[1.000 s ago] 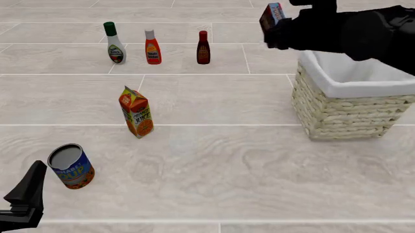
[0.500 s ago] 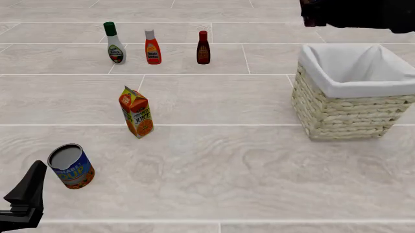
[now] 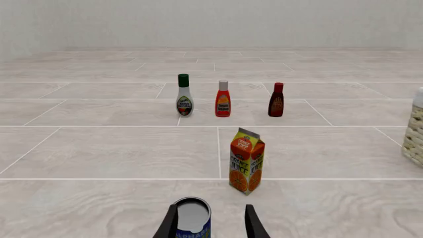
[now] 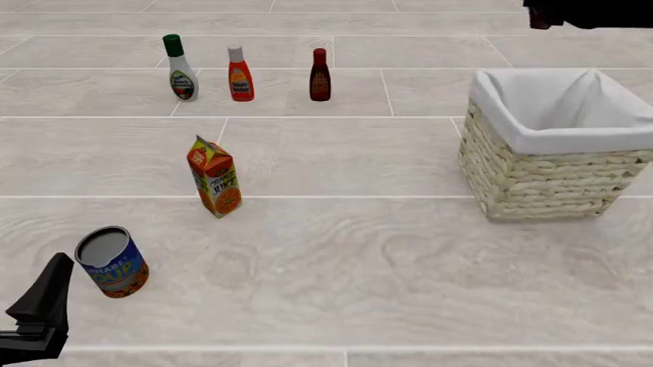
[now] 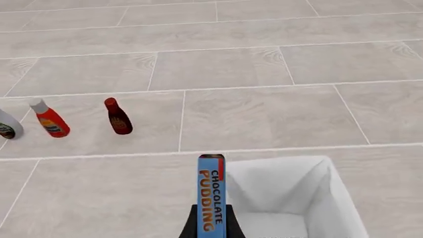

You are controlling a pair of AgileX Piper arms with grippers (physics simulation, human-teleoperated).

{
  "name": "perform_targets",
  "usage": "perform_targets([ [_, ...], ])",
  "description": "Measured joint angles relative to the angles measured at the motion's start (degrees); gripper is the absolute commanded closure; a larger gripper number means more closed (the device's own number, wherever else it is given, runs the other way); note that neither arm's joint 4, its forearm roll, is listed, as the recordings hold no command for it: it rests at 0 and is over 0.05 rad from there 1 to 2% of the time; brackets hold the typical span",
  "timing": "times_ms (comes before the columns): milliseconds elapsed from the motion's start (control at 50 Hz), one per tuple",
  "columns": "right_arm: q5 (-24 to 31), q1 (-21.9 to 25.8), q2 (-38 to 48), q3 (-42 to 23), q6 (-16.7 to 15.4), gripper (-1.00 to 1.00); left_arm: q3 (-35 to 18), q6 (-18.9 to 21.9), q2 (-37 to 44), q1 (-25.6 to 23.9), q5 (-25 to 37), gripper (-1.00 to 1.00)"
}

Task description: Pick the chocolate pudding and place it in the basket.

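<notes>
Carrying step: my right pincer (image 5: 211,229) (clamped on the pudding box (image 5: 211,196)) hangs above the basket's (image 5: 310,198) far-left rim; next, centre over it and release.

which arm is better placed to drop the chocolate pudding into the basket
The right. Its gripper already holds the chocolate pudding above the basket, seen just below it in the right wrist view. The left gripper is open and sits low by the soup can, far from the basket.
</notes>
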Motion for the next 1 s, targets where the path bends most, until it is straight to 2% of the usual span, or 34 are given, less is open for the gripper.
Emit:
perform_targets([
  [460, 1.93, -7.56, 4.84, -3.75, 1.35, 1.00, 0.00, 0.00, 0.00, 0.00, 0.00, -1.00],
  [1000, 6.79, -12.33, 8.70, -8.66, 6.39, 1.00, 0.00, 0.00, 0.00, 0.00, 0.00, -1.00],
])
